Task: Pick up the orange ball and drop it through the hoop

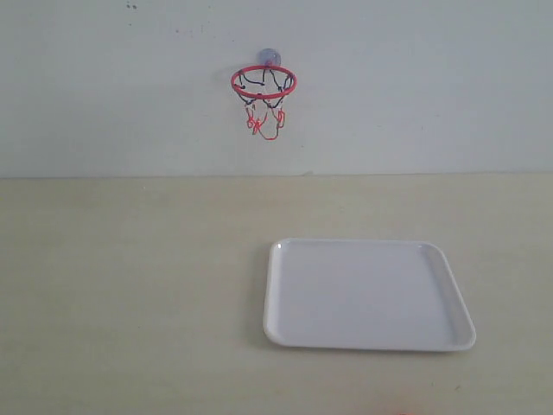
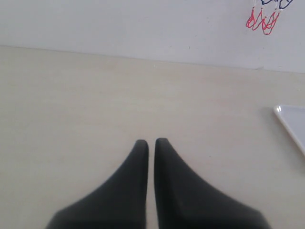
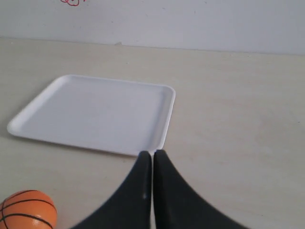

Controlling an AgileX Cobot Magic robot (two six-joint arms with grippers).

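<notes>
The hoop (image 1: pixel 263 83), a red ring with a dark and red net, hangs on the wall by a suction cup; the tip of its net (image 2: pixel 263 20) shows in the left wrist view. The orange ball (image 3: pixel 27 210) with black seams lies on the table in the right wrist view, beside and apart from my right gripper (image 3: pixel 152 152), which is shut with nothing in it. The left gripper (image 2: pixel 151 141) is shut over bare tabletop, holding nothing. The exterior view shows neither gripper, and only a sliver of the ball's top is in its frame.
A white empty tray (image 1: pixel 285 333) lies on the beige table right of centre; its near corner (image 3: pixel 159 143) sits just beyond my right fingertips, and its edge (image 2: pixel 290 124) shows in the left wrist view. The wall rises behind the table.
</notes>
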